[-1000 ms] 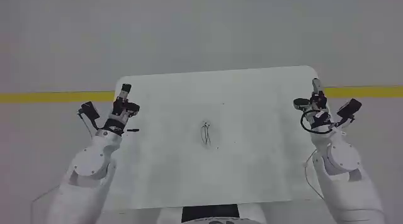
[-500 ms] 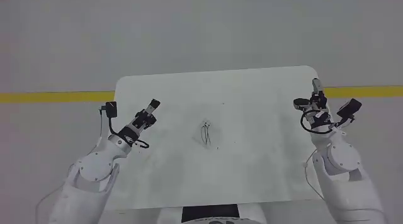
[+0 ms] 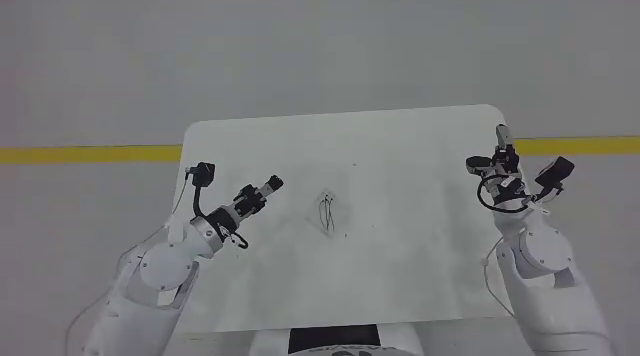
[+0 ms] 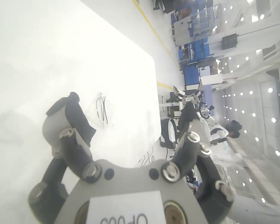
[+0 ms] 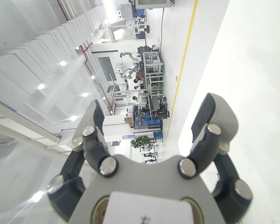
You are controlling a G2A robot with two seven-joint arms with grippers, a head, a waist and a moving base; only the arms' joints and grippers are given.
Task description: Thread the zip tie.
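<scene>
Your left gripper (image 3: 270, 185) has its jaws spread wide. In the left wrist view you can see both fingers of the left gripper (image 4: 130, 108) splayed out, with bare bench (image 4: 37, 36) between them. It's hanging over the left part of the bench (image 3: 420, 266) and angled in toward the middle.

The zip tie (image 3: 327, 211) is just past those jaws, lying flat on the bench roughly dead centre. It's near the left gripper but not touching it. From above it reads as a little bunch of thin dark strands running front to back. In the left wrist view the zip tie (image 4: 101, 110) sits just beyond the fingertip on the bench side, with some paler strands mixed in. I honestly can't tell how many pieces are in there, or whether any tail is through a head.

Your right gripper (image 3: 490, 151) is over at the bench's right edge, well apart from the zip tie. Its jaws are wide too: in its own wrist view the right gripper (image 5: 152, 103) shows a big gap between the two pads, looking out at the room rather than down at the work.

Out past the bench, a yellow line (image 3: 90, 153) runs across the floor on both sides.
</scene>
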